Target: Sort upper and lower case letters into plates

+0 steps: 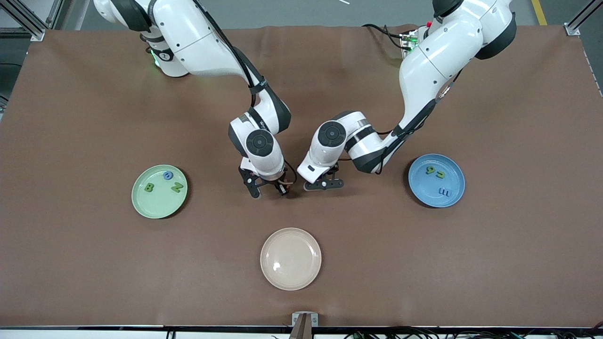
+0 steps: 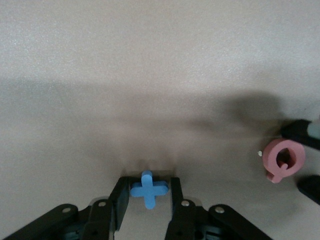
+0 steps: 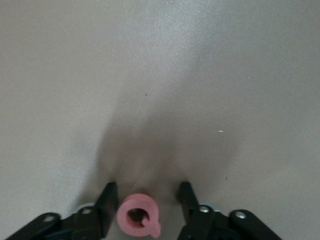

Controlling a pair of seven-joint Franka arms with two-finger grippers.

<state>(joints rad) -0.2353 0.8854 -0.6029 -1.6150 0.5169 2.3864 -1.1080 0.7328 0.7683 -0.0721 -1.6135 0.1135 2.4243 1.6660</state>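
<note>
Mint green plate (image 1: 159, 191) near the right arm's end holds B, Z and a blue O; the blue plate (image 1: 436, 180) holds three letters. Two remain mid-table. I have the left gripper (image 2: 148, 192) closing on the blue cross-shaped t (image 2: 148, 188), and the right gripper (image 3: 146, 202) straddling the pink Q (image 3: 138, 215), fingers not yet touching it.

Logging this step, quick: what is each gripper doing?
Left gripper: closing on the blue letter.
Right gripper: open around the pink letter.
</note>
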